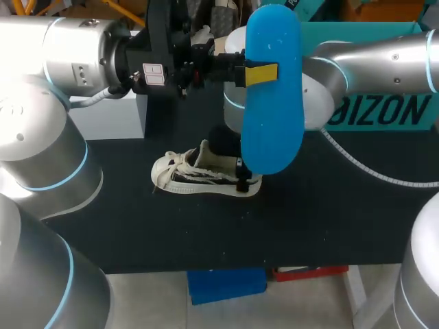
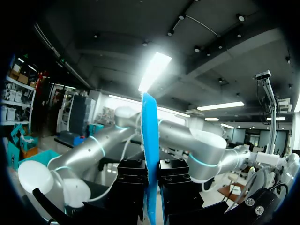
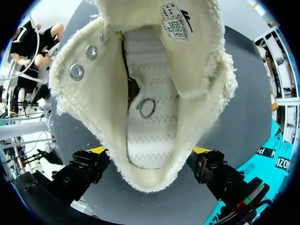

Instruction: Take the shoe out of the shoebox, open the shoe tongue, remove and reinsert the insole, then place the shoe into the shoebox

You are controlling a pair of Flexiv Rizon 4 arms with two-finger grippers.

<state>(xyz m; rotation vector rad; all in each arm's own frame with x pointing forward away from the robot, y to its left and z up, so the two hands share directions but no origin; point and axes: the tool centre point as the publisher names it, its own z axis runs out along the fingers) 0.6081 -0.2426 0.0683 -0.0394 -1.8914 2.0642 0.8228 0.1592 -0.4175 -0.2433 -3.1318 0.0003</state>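
Observation:
A cream canvas shoe (image 1: 199,175) lies on the black table (image 1: 137,226), toe to the left. Its tongue is pulled back, and the right wrist view looks down into the shoe's (image 3: 150,108) bare white inside. My right gripper (image 3: 149,151) is open, its yellow fingertips (image 3: 98,150) standing either side of the heel. In the head view the right gripper (image 1: 241,176) sits at the heel, half hidden. My left gripper (image 2: 151,187) is shut on the blue insole (image 1: 273,89), holding it high above the shoe. The left wrist view sees the insole (image 2: 150,140) edge-on.
A white box (image 1: 116,116) stands at the table's back left. A teal box with lettering (image 1: 384,110) stands at the back right, behind my right arm. A white cable (image 1: 370,171) trails across the table on the right.

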